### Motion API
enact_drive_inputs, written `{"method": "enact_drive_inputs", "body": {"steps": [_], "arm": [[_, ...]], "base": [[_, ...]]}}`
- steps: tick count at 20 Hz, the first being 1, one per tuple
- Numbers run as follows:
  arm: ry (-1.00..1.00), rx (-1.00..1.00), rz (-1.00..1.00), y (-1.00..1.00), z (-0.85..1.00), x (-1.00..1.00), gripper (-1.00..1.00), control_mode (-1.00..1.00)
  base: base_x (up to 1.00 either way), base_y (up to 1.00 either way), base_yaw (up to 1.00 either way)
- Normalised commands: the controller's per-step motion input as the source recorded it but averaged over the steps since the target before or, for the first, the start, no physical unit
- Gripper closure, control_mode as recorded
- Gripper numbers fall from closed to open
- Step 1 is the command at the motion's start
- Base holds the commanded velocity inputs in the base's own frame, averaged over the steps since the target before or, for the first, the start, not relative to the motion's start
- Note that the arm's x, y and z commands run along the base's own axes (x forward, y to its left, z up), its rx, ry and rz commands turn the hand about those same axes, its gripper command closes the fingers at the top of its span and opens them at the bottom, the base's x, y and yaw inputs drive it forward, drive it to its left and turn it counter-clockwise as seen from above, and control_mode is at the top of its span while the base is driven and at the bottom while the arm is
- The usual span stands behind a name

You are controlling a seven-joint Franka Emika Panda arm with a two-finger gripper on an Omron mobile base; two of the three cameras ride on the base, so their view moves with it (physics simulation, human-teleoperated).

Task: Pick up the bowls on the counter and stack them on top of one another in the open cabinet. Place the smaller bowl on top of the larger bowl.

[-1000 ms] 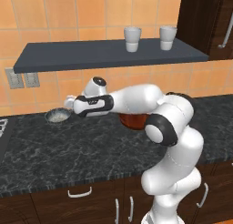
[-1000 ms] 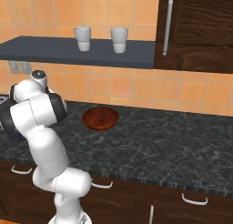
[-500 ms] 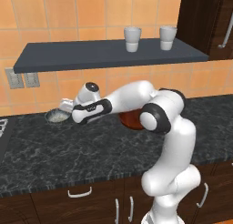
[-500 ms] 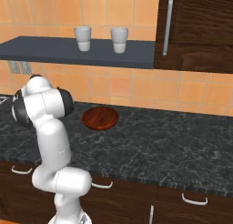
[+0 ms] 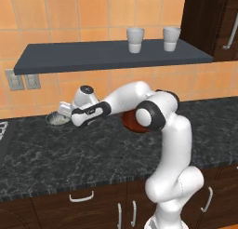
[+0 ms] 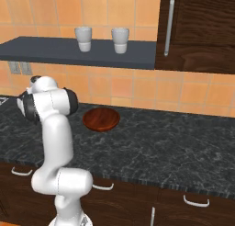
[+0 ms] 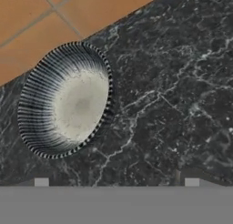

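The smaller bowl [image 5: 56,118], silvery-grey and ribbed, sits on the black counter [image 5: 69,153] near the tiled wall at the left. My gripper [image 5: 63,112] hovers just right of it and above, pointing at it. In the hand view the smaller bowl [image 7: 68,98] lies upper left and my gripper [image 7: 116,182] is open, its small fingertips [image 7: 41,182] wide apart with nothing between them. The larger bowl [image 6: 101,118], glossy reddish-brown, rests on the counter [image 6: 160,147]; in the left base view the larger bowl [image 5: 131,124] is half hidden behind my arm. The open cabinet [image 5: 107,56] hangs above.
Two white cups [image 5: 135,39] [image 5: 171,38] stand on the right half of the shelf, also seen from the right as cups [image 6: 83,38] [image 6: 120,40]. A tall dark brown cupboard [image 6: 197,30] closes the right end. Wall sockets [image 5: 16,80] sit left of the grey bowl.
My arm has stretched further left and lower, bringing the hand a little closer to the grey bowl. Neither bowl has moved.
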Motion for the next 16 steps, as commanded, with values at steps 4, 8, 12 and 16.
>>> {"method": "enact_drive_inputs", "body": {"steps": [4,8,12,16], "arm": [[0.07,0.00,-0.01,0.01,-0.25,0.33,-1.00,-1.00],[0.01,0.00,0.00,0.14,-0.28,0.40,-1.00,-1.00],[0.02,0.00,0.00,0.23,-0.32,0.37,-1.00,-1.00],[0.03,0.00,0.00,0.16,-0.36,0.30,-1.00,-1.00]], "base": [[0.00,0.00,0.00],[0.00,0.00,0.00],[0.00,0.00,0.00],[0.00,0.00,0.00]]}}
